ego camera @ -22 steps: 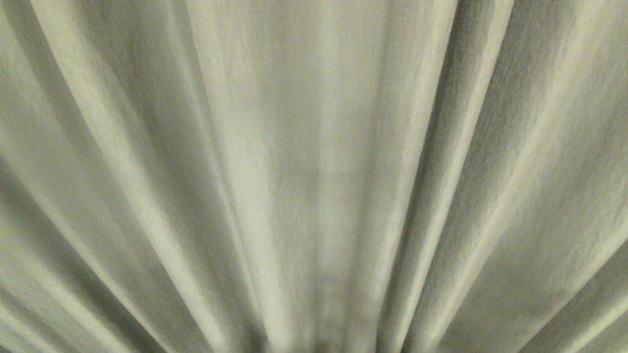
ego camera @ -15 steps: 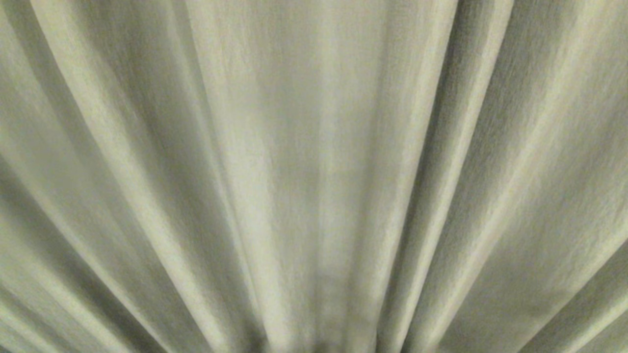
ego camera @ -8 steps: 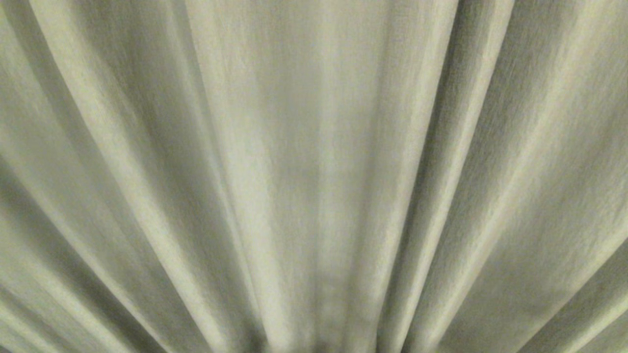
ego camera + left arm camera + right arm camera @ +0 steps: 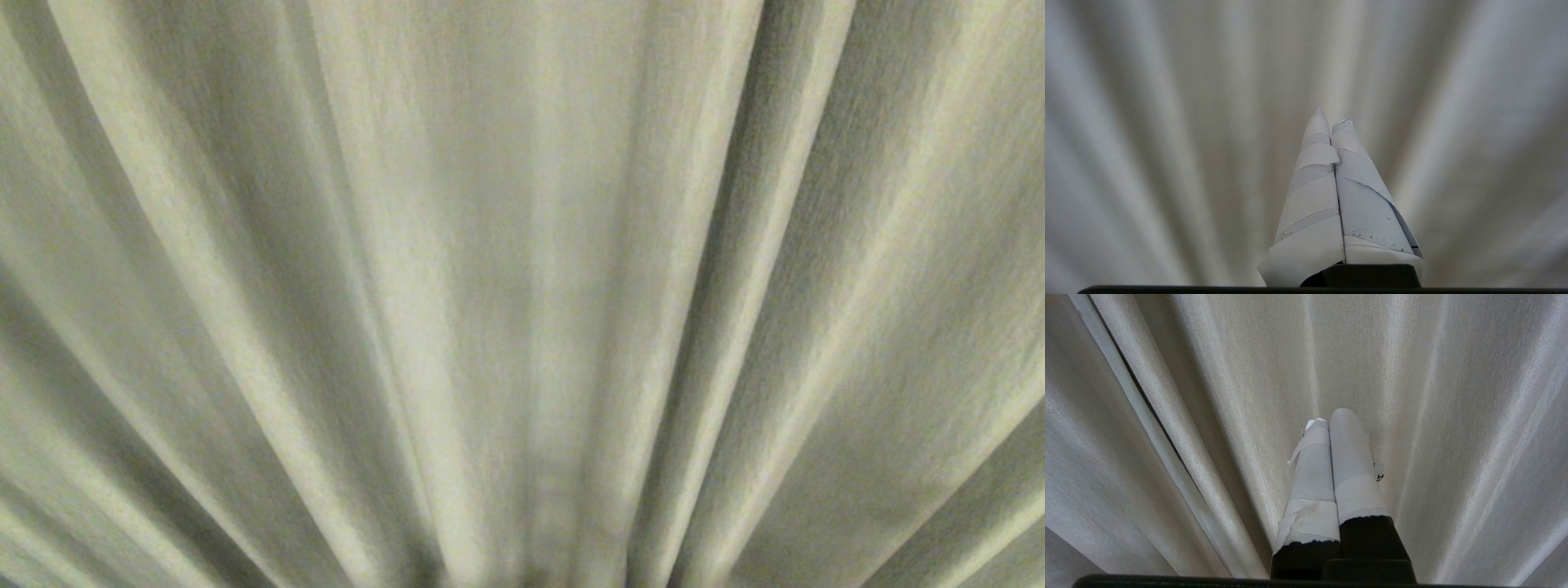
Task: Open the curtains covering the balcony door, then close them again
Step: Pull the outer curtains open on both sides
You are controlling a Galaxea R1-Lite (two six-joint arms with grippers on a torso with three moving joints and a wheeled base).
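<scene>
Our left gripper (image 4: 1331, 116) has its taped fingers pressed together on nothing, tips aimed straight into the pleats of the curtains (image 4: 1167, 122); whether they touch the cloth we cannot tell. Our right gripper (image 4: 1331, 416) is likewise pinched flat and empty, close against the fabric, with a dark seam at its ten o'clock where one panel edge seems to overlap another. In the head view the curtains (image 4: 522, 245) fill everything from nine to three o'clock, folds fanning up from six, and neither arm shows there. The balcony door is fully hidden behind them. We judge the opening step has not yet begun: the panels hang drawn across. The next move calls for finding the meeting edges, likely that seam beside the right claw, spreading the fingers to catch cloth, then sweeping outward.
</scene>
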